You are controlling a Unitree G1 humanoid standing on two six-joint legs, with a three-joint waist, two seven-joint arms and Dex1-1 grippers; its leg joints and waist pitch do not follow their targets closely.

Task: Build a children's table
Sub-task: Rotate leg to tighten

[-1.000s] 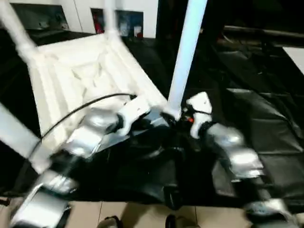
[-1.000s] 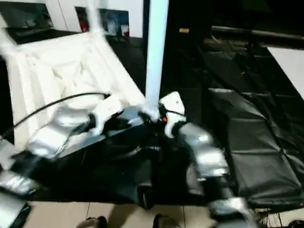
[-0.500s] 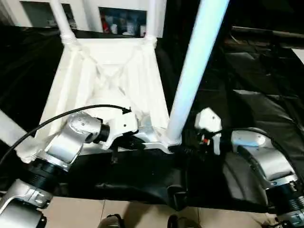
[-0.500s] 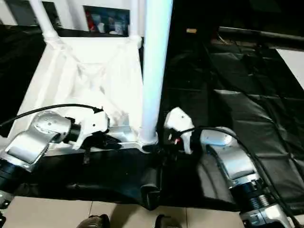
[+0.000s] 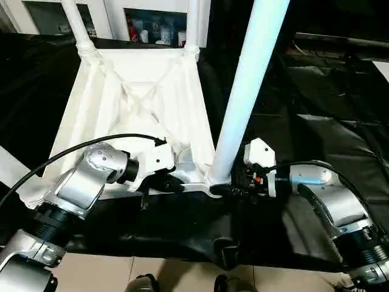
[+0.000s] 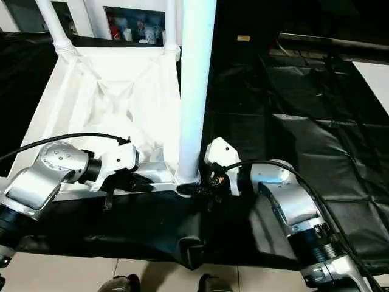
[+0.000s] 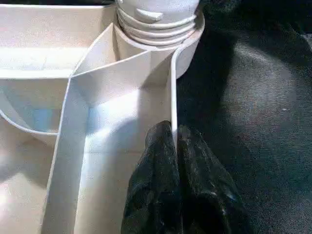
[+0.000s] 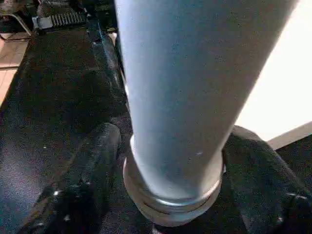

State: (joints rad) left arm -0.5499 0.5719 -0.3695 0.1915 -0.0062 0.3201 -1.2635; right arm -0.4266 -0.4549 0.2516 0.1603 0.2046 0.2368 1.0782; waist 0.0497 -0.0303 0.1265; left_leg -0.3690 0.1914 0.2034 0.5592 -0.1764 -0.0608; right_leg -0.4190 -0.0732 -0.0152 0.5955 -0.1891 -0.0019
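Top (image 5: 140, 97) inverted, centre-left, sockets up | left gripper (image 7: 174, 146) jaws pinch rim, steadying | right gripper (image 8: 170, 165) jaws straddle leg (image 5: 246, 91) base, grip uncertain, likely seating it

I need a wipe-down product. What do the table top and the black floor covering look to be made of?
Table top: seemingly moulded white plastic, smooth and slightly glossy, with thin ribs underneath. Floor covering: probably a black plastic or vinyl sheet; it wrinkles and reflects light.
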